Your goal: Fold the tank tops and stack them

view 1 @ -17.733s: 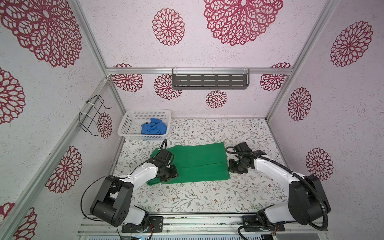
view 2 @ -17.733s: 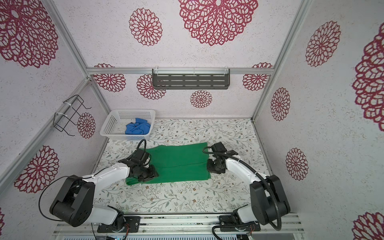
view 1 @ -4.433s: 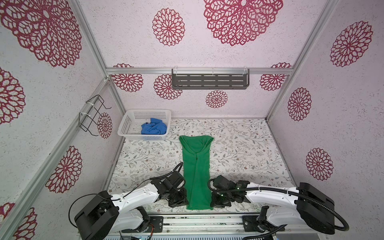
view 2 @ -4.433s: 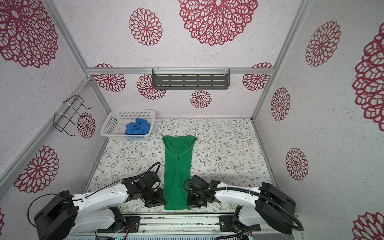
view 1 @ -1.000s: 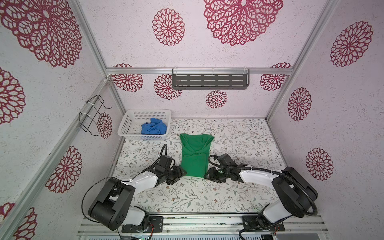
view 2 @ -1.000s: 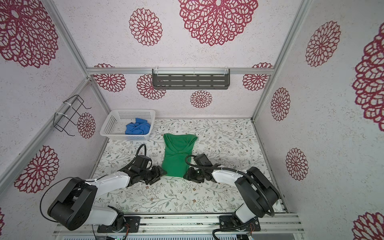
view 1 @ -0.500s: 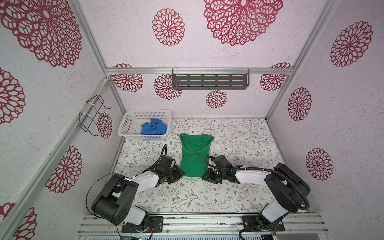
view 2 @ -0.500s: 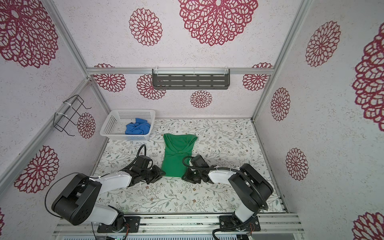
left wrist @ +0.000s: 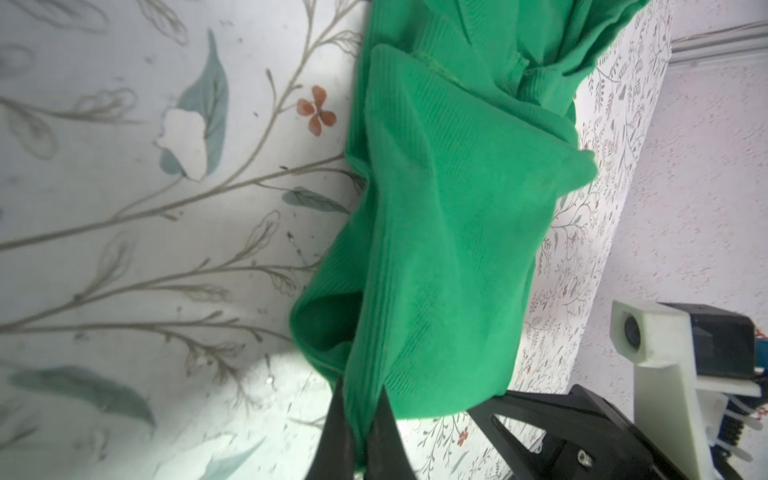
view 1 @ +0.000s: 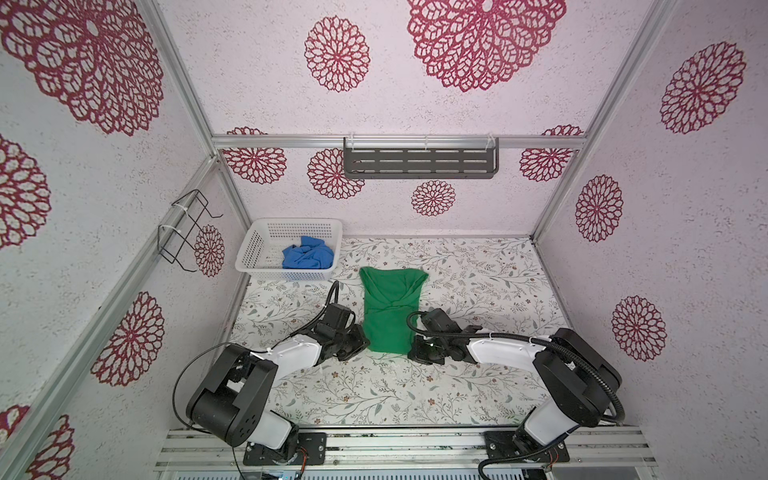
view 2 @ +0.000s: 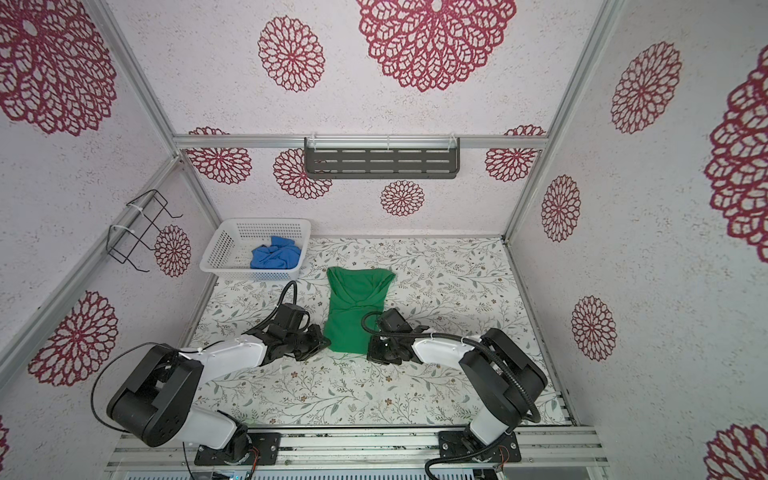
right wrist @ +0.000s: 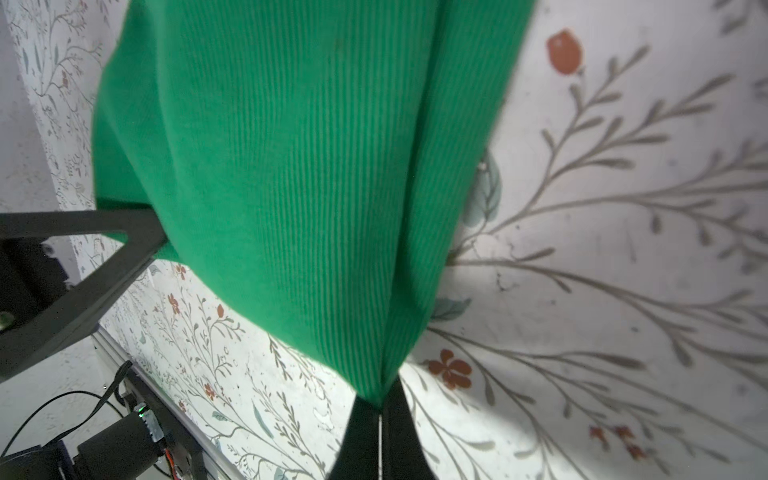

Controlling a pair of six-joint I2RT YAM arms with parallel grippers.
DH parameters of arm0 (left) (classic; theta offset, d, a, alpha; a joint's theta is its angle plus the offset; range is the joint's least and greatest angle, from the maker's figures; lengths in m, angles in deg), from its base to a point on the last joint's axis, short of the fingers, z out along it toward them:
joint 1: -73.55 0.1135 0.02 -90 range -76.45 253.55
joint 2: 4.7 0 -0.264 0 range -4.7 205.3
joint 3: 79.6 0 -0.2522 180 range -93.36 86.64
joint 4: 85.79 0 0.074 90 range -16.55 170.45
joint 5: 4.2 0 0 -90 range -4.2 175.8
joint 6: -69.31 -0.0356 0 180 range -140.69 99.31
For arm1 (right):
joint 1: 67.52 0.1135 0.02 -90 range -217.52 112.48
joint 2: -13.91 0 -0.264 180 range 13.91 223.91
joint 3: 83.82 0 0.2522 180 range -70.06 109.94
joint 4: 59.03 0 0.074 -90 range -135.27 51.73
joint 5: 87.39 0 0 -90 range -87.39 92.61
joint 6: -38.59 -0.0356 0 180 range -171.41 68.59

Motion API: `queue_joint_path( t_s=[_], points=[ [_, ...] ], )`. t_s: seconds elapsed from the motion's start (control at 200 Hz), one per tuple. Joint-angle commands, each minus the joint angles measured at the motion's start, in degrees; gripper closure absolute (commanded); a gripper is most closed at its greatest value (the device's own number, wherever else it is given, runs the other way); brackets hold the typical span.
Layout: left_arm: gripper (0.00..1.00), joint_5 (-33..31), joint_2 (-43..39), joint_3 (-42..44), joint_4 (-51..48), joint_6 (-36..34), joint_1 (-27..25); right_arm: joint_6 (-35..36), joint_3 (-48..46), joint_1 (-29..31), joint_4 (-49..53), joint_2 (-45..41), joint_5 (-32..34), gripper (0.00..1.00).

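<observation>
Green tank top [view 1: 388,316] lies folded into a narrow strip mid-worktop [view 1: 478,395]. The left end effector [left wrist: 360,395] is clamped on its near-left corner, and the right end effector [right wrist: 379,401] on its near-right corner. Blue tank top [view 1: 308,257] sits crumpled in the white basket [view 1: 291,226] at far left.

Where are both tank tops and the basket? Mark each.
green tank top [view 1: 388,320]: in a top view, folded middle
blue tank top [view 1: 308,255]: in a top view, crumpled middle
white basket [view 1: 286,274]: in a top view, front wall
</observation>
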Motion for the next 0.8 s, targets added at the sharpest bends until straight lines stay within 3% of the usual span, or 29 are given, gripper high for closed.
queue_joint_path(
  t_s=[0.0, 0.21, 0.42, 0.605, 0.796],
  points=[
    [1.0, -3.1, -1.3, -1.1, -5.0, -2.4, -1.2, 2.1, 1.2, 1.2, 4.5, -2.6, 2.7, 1.0],
    [1.0, -10.0, -9.4, 1.4, -8.1, 1.8, -6.5, 1.7, -0.5, 4.5, 6.1, -6.8, 4.6, 1.0],
    [1.0, -20.4, -19.1, -2.1, -19.5, 4.1, -13.9, 3.3, 0.6, 7.4, 13.1, -14.1, 5.9, 1.0],
    [1.0, -25.0, -22.6, -7.3, -24.4, 2.2, -14.5, 6.5, 5.4, 7.3, 20.5, -19.3, 8.3, 1.0],
    [1.0, -26.8, -19.9, -14.4, -26.8, -3.5, -13.1, 11.6, 12.8, 5.9, 23.7, -17.4, 8.6, 1.0]
  ],
)
